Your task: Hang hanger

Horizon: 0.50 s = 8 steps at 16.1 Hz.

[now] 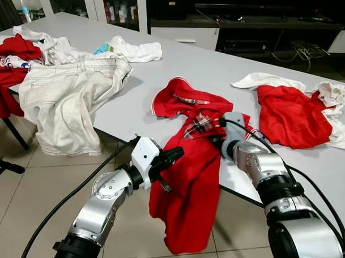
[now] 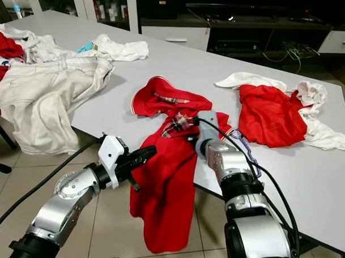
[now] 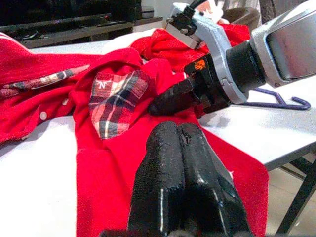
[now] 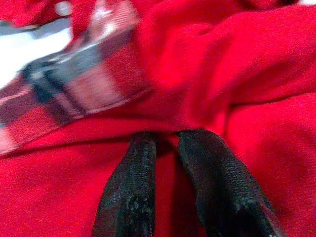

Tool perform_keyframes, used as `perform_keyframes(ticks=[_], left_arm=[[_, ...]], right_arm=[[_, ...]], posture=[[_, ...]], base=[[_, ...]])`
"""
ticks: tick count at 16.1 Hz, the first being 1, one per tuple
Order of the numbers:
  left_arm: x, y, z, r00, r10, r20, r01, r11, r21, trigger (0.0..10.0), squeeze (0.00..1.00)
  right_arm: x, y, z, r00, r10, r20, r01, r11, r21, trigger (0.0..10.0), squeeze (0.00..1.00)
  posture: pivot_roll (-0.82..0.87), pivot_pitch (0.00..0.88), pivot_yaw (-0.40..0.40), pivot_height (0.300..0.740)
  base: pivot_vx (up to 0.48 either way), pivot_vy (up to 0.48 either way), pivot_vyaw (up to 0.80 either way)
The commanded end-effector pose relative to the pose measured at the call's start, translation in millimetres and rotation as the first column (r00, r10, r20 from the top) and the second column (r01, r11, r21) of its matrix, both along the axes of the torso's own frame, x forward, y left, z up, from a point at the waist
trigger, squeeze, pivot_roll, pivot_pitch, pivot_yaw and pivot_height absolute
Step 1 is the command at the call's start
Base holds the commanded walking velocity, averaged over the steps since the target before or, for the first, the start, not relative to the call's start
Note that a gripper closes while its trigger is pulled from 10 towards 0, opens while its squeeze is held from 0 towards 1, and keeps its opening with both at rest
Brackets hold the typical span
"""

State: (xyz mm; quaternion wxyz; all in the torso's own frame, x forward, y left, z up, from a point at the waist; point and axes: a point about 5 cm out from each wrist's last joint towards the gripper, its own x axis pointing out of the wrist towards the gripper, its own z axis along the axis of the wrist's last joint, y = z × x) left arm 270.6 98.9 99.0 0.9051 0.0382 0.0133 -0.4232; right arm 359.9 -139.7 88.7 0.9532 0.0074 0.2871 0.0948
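Note:
A red polo shirt (image 1: 185, 180) with a plaid collar lining (image 3: 113, 98) lies over the front edge of the white table (image 1: 208, 68), its lower half hanging toward the floor. My right gripper (image 4: 165, 140) presses into the shirt just below the collar, its fingers (image 3: 170, 101) pinched on a fold of the red cloth. My left gripper (image 1: 174, 154) is shut with nothing in it, level with the table edge and against the shirt's hanging left side. A thin purple hanger (image 3: 274, 101) lies flat on the table beside my right wrist, partly hidden by the arm.
White trousers (image 1: 66, 97) hang over the table's left edge next to a pile of red and white clothes (image 1: 16, 53). Another red garment (image 1: 289, 116) and white cloths (image 1: 332, 95) lie at the right. A dark TV cabinet (image 1: 249, 35) stands behind. Tiled floor (image 1: 22, 203) lies below.

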Motion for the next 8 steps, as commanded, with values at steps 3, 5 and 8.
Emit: perform_keyframes(ticks=[3, 5, 8], left_arm=[[-0.4, -1.3, 2.4, 1.000, 0.002, 0.013, -0.002, 1.000, -0.001, 10.0, 0.00], [-0.8, -1.2, 2.7, 1.000, 0.002, 0.014, -0.002, 1.000, -0.002, 10.0, 0.00], [-0.7, -0.7, 3.1, 1.000, 0.005, 0.016, -0.005, 1.000, -0.004, 10.0, 0.00]], right_arm=[[9.3, 5.5, 15.5, 0.997, 0.016, 0.070, -0.018, 0.999, 0.042, 10.0, 0.00], [14.5, 12.6, 35.0, 0.988, 0.058, 0.145, -0.074, 0.992, 0.104, 10.0, 0.00], [16.3, 0.9, 51.5, 0.980, 0.046, 0.194, -0.072, 0.988, 0.134, 10.0, 0.00]], posture=[[-0.06, 0.000, -0.004, 0.740], [-0.06, 0.000, -0.003, 0.740], [-0.07, 0.000, -0.003, 0.740]], base=[[0.000, 0.000, 0.00], [0.000, 0.000, 0.00], [0.000, 0.000, 0.00]])
